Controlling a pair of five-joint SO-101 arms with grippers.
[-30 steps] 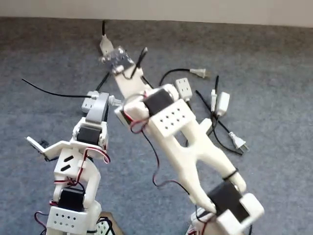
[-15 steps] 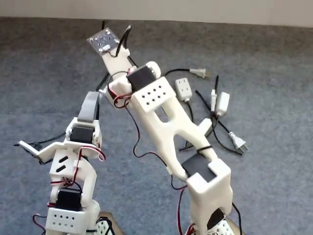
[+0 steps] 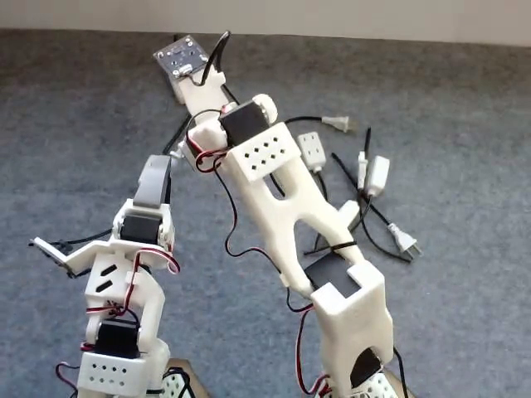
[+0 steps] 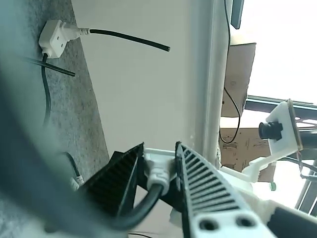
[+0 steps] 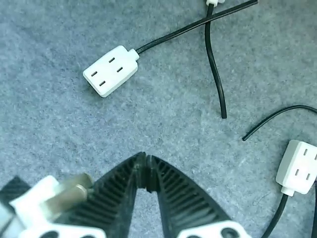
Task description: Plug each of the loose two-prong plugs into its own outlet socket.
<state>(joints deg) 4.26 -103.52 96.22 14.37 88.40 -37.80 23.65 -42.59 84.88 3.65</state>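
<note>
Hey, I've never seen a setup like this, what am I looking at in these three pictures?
Two small white robot arms, the left arm and the right arm, work over grey carpet. One picture looks down on both from above; the other two come from a camera on each arm's wrist, looking along its tool. On the carpet lie white outlet sockets on black cords and loose two-prong plugs. The left tool is clamped on a white plug with a black cord. The right tool is shut, with nothing visible between its fingers.
</note>
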